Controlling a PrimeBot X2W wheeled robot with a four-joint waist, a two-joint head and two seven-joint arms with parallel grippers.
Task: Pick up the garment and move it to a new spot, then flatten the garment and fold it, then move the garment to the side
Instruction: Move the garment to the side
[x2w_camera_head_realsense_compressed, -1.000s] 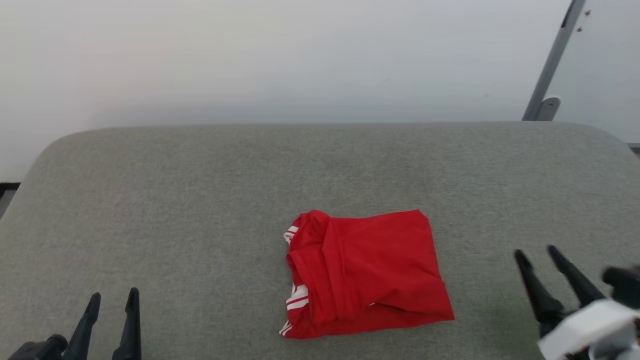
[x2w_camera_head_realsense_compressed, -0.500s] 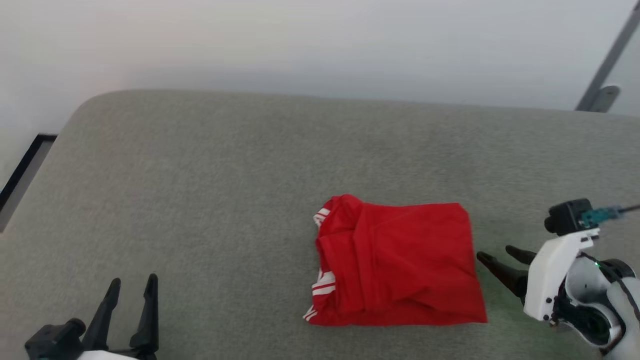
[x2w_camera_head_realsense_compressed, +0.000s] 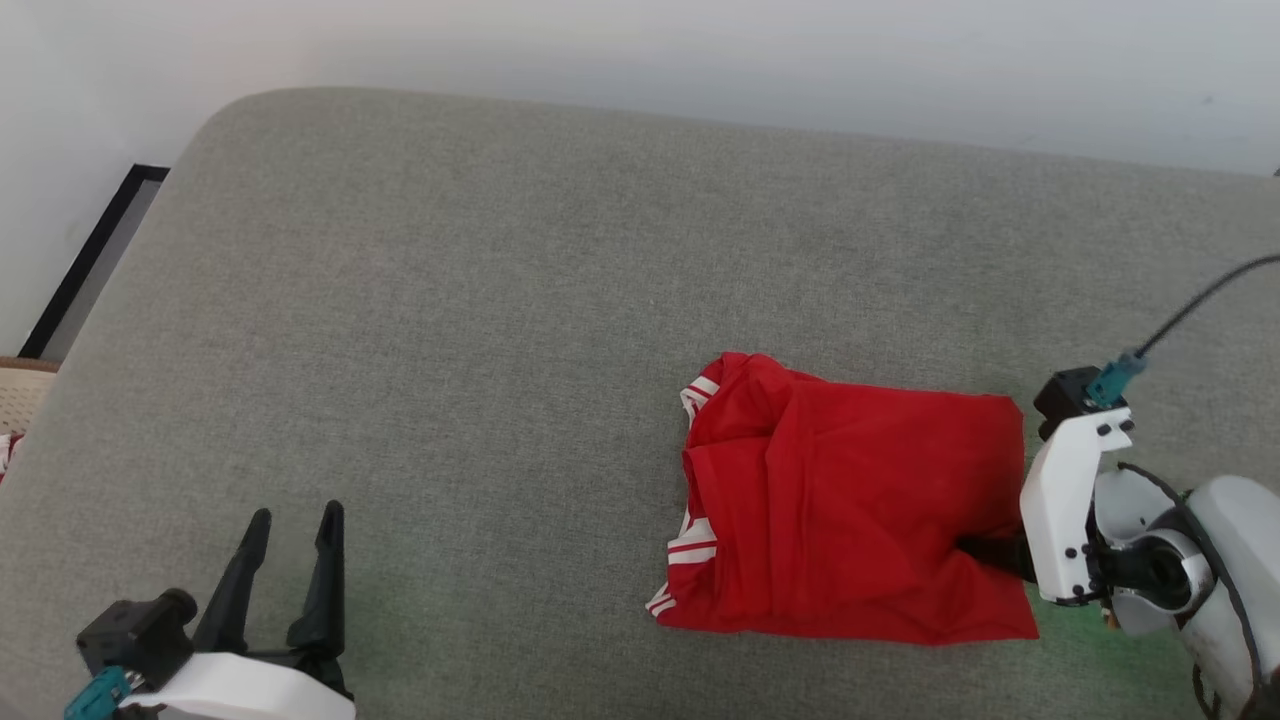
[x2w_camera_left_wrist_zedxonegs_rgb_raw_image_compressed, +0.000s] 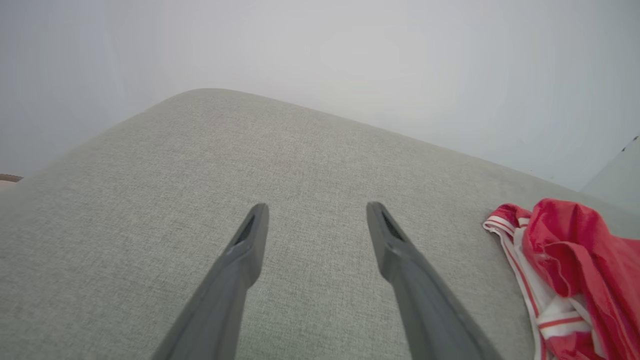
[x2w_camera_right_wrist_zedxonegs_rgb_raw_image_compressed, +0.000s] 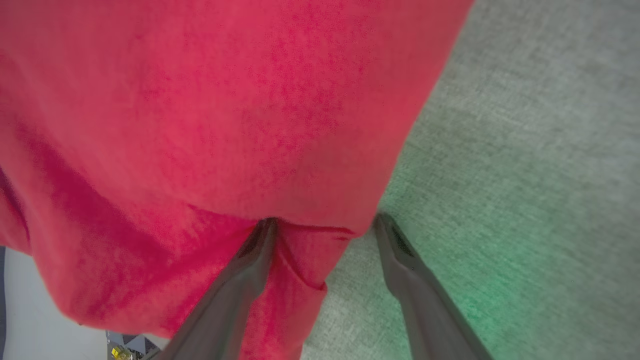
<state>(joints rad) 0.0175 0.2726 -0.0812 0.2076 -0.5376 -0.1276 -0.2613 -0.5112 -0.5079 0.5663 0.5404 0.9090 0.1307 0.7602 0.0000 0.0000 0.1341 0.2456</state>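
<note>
- Nearest you, the left gripper (x2w_camera_head_realsense_compressed: 297, 512) hangs over the grey cushion (x2w_camera_head_realsense_compressed: 480, 300) with its jaws spread wide and nothing between them. It is well apart from the work, so leave it parked unless the stack sags.
- The right gripper (x2w_camera_right_wrist_zedxonegs_rgb_raw_image_compressed: 326, 220) is also spread wide and holds nothing. In its wrist view one finger lies across red cloth and the other over cushion, so the fabric's edge runs between them.
- The garment (x2w_camera_head_realsense_compressed: 860, 510) lies in a rough folded rectangle on the right part of the cushion, with striped trim poking out at its left edge. Folding looks done, so I judge that the step in hand is gripping it to move it aside.
- Push deeper before you close, because a bite on the top layer alone would likely peel the fold open. I cannot tell whether either finger is under the bottom layer.
- Lift low and carry slowly, since limp jersey will probably trail at its free end.
- Beyond the garment, the cushion runs on to the pale wall (x2w_camera_head_realsense_compressed: 640, 40).
</note>
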